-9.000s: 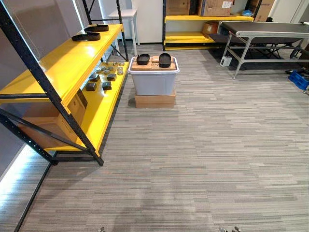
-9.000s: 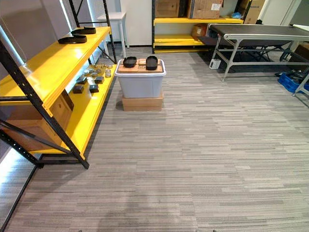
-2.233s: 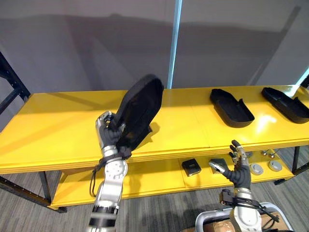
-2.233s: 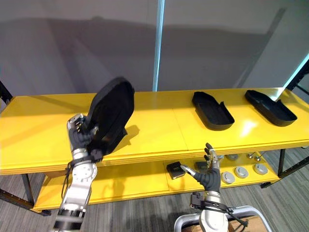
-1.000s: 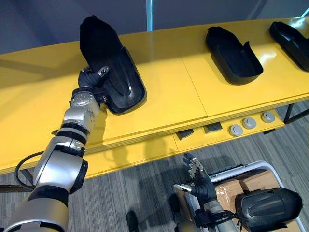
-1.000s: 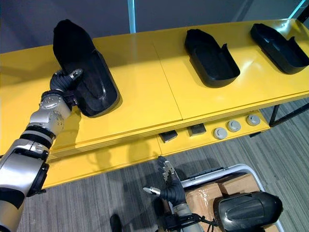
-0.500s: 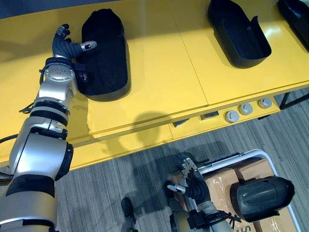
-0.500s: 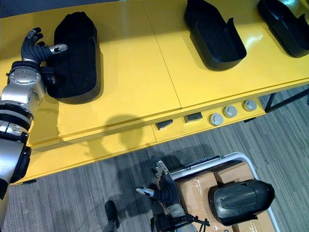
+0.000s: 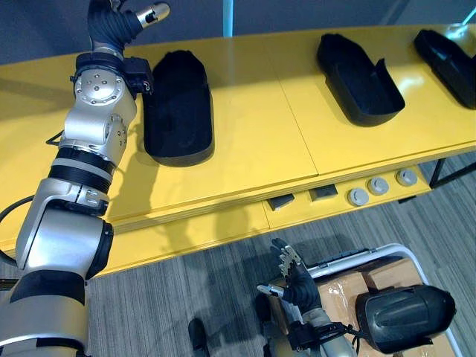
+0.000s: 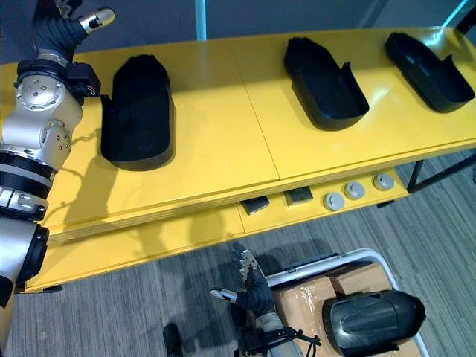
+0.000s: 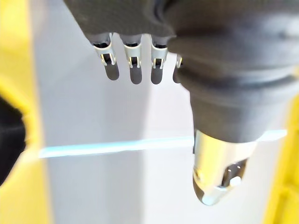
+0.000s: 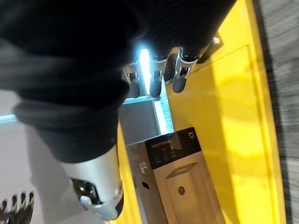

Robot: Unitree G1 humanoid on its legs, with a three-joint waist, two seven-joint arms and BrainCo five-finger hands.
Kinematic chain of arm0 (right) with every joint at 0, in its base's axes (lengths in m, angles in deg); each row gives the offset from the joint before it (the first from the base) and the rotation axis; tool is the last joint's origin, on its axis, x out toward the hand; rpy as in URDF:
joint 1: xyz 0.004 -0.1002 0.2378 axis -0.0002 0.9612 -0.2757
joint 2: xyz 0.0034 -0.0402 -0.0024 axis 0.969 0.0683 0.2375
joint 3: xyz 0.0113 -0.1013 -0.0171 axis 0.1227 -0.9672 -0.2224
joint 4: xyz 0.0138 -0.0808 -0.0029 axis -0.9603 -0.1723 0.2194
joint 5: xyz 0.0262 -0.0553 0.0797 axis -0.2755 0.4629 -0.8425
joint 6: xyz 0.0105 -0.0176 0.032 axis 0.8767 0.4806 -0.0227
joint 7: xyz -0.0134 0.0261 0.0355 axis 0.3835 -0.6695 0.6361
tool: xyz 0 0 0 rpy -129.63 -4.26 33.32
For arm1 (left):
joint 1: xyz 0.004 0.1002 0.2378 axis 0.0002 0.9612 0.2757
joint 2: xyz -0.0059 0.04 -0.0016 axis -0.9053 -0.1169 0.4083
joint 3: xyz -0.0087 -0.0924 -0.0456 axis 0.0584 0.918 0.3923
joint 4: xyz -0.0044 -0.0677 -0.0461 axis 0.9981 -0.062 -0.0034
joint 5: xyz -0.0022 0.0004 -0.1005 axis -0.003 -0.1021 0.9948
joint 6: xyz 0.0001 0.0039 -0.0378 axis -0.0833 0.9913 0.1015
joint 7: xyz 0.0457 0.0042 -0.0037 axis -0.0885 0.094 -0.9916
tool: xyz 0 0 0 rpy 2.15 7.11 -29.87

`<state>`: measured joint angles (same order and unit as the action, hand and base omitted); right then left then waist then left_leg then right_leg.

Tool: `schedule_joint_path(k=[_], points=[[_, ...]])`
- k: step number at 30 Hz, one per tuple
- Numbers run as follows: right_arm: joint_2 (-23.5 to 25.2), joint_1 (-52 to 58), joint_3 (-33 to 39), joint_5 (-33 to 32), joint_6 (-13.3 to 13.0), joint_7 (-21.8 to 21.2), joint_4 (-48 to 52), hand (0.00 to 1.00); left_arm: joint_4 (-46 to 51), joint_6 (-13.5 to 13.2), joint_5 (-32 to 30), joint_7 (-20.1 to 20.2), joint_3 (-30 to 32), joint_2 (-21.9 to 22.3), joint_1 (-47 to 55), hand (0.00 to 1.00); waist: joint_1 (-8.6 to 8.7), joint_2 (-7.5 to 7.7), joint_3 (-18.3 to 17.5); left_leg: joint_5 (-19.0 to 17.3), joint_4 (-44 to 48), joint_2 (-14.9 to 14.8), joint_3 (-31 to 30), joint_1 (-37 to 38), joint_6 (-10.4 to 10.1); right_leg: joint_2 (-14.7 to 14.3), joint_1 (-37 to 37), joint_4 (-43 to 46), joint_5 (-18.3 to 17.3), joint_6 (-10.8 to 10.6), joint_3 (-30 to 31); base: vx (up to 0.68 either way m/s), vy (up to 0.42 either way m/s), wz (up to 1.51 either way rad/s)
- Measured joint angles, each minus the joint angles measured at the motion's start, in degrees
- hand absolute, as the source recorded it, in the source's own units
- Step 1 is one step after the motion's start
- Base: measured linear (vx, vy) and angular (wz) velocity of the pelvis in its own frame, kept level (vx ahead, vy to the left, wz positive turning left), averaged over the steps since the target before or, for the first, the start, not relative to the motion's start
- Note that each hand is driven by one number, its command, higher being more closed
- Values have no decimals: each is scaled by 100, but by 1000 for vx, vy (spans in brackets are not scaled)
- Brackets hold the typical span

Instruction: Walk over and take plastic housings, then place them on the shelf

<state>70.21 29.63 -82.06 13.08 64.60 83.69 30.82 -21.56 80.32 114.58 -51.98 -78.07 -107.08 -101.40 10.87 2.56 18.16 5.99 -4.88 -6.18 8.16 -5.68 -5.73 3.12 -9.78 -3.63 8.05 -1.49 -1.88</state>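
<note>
Grey striped carpet (image 9: 186,294), three round silver discs (image 9: 379,186), two small dark blocks (image 9: 323,193) beside them, cardboard (image 10: 301,301) in a white bin (image 10: 320,262)

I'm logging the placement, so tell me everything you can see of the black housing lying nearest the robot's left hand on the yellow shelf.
The housing is a long, matte black shell that looks like plastic, rounded at its ends with a raised rim, and its hollow side appears to face up. It lies flat, lengthwise front to back, on the top board of the yellow shelf. The open left hand hovers by its far end and does not seem to touch it.
</note>
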Motion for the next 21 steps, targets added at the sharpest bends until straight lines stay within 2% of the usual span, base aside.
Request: schedule_joint_path(k=[1, 4, 6, 8, 11, 13, 15, 17, 21], points=[[0, 6, 101, 17, -1, -4, -87, 0, 336, 6, -324, -162, 386, 101, 487, 100, -7, -7, -145, 0, -1, 2, -61, 58, 0, 4, 96, -1, -23, -8, -55, -10, 60, 22], [13, 58, 252, 65, -1, -21, -222, 0, 1243, 20, -1034, -522, 1063, 454, 1514, 100, -89, -44, -418, 1, -2, 22, -197, 140, 0, 18, 246, -5, -67, -25, -190, 9, 50, 26], [37, 144, 389, 186, -4, -39, -225, 0, 2661, -21, -1593, -772, 1624, 886, 2849, 100, -173, -105, -579, 0, -5, 45, -296, 237, 0, 48, 397, -5, -110, -42, -309, 5, 50, 30], [133, 361, 584, 235, -11, -90, -227, 0, 3843, -189, -2072, -793, 1807, 1597, 4348, 100, -332, -198, -751, -4, -9, 72, -413, 292, 0, 81, 506, 23, -187, -66, -407, -7, 54, 30], [214, 421, 699, 235, -11, -121, -235, 0, 4564, -290, -2258, -753, 1701, 2282, 5646, 100, -407, -265, -869, -18, -31, 90, -478, 244, -12, 107, 496, 40, -220, -53, -522, -45, 47, 19], [281, 438, 704, 235, -22, -126, -238, 0, 5035, -336, -2305, -603, 1396, 2896, 6588, 100, -421, -275, -993, -40, -34, 102, -470, 98, -2, 123, 351, 38, -235, -83, -514, -80, 37, 1], [337, 464, 702, 235, -47, -129, -240, 0, 5179, -418, -2312, -511, 1018, 3210, 6953, 100, -426, -275, -1008, -40, -34, 103, -431, 6, -9, 127, 244, 41, -232, -83, -493, -82, 17, -9], [368, 477, 699, 235, -80, -122, -242, 0, 5183, -485, -2372, -364, 725, 3377, 7115, 100, -415, -292, -1061, -34, -33, 91, -330, -149, -11, 125, 46, 50, -219, -85, -450, -68, 3, -17], [353, 448, 716, 235, -123, -93, -242, 0, 5142, -602, -2408, -163, 592, 3415, 7105, 100, -392, -307, -1063, 28, -33, 76, -184, -352, -27, 112, -240, 37, -109, -109, -318, -33, -4, -21]])
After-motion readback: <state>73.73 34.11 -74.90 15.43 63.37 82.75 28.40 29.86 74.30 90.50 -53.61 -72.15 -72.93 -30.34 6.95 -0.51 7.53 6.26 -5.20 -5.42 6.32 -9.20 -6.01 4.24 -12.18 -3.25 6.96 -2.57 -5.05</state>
